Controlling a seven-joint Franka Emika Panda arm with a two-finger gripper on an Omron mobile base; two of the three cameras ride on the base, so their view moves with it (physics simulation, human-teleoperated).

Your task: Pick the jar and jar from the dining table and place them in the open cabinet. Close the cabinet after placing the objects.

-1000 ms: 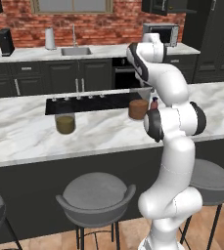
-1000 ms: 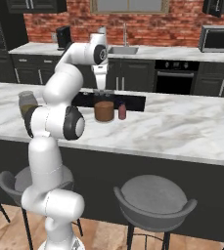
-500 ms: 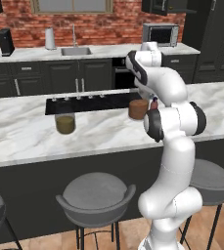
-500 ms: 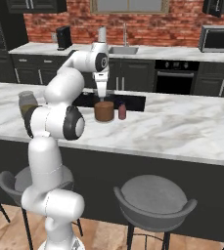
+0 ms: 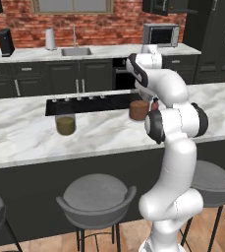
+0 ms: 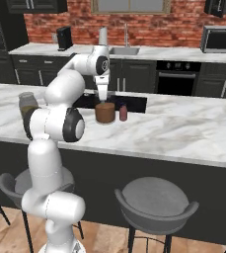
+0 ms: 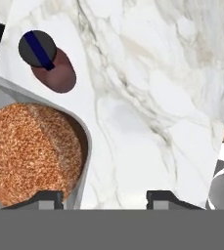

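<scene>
The jar with reddish-brown filling (image 6: 104, 112) stands on the dining table (image 6: 183, 128), just in front of the black cooktop (image 5: 84, 104). My gripper (image 6: 103, 99) hangs straight down over this jar (image 5: 139, 110). In the hand view the gripper (image 7: 102, 199) is open. Its left fingertip (image 7: 39, 199) is over the jar's grainy filling (image 7: 30, 151), its right one is over bare marble (image 7: 147, 97), and the jar's rim wall runs between them. The olive-yellow jar (image 5: 65, 124) stands further left on the table, partly behind my arm in the right base view (image 6: 27, 104). An open cabinet is in view.
A small dark-red bottle with a black cap (image 6: 123, 112) stands right beside the reddish-brown jar (image 7: 52, 68). Grey stools (image 5: 95, 194) line the table's near side. Behind are the sink counter (image 5: 74, 51), a microwave (image 5: 160, 34) and black upper cabinets (image 5: 164, 5).
My hand has come down from above the table onto the reddish-brown jar. Both jars and the small bottle stay where they were.
</scene>
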